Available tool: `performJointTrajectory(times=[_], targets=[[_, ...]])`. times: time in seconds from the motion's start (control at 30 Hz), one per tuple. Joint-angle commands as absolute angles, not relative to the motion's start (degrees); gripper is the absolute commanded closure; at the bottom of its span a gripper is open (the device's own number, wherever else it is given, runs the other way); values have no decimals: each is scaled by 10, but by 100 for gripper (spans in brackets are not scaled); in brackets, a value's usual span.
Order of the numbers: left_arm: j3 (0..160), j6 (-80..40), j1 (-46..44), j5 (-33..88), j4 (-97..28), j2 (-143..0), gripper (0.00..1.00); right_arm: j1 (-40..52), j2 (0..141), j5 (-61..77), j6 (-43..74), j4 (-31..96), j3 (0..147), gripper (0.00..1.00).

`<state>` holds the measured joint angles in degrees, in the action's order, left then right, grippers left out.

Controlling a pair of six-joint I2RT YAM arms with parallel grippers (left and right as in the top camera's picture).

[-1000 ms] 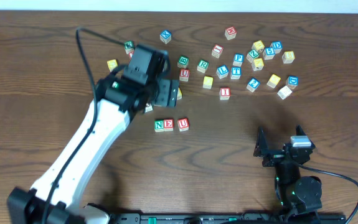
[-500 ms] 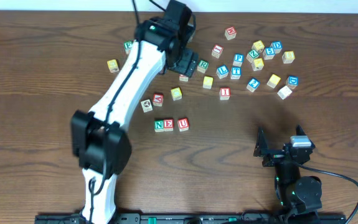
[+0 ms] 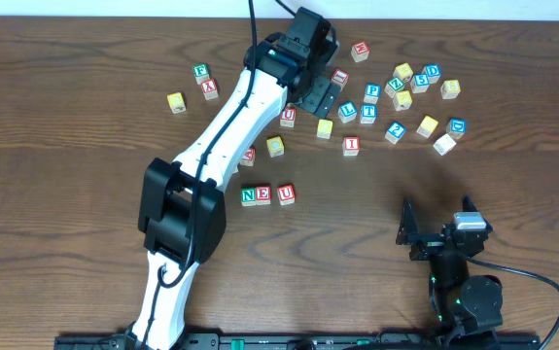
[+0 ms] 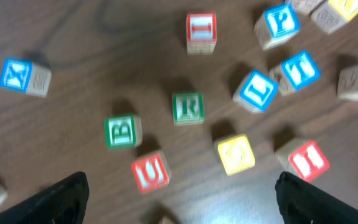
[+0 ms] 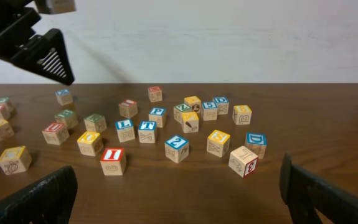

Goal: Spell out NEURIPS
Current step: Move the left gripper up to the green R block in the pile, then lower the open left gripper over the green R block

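While the left pincer (image 4: pixel 182 186) hangs over the scattered cubes with its fingers wide apart and empty, the green R (image 4: pixel 187 107) lies on the counter (image 4: pixel 104 62) ahead of it, centred between them, untouched. N (image 3: pixel 249 195), E (image 3: pixel 264 194) and U (image 3: pixel 286 194) stand in a row close together. The right pincer (image 5: pixel 179 199) is likewise spread, empty.

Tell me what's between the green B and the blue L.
The green R, between green B and blue L, in the left wrist view.

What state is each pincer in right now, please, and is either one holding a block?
Left pincer: open, holding nothing.
Right pincer: open, holding nothing.
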<state>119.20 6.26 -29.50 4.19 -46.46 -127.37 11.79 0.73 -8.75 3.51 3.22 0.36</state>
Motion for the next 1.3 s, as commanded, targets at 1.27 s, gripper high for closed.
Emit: performJointTrajectory(times=[1.27], targets=[[1206, 70, -309, 39, -350, -1407, 4, 114, 6, -90, 42, 35, 3, 1]])
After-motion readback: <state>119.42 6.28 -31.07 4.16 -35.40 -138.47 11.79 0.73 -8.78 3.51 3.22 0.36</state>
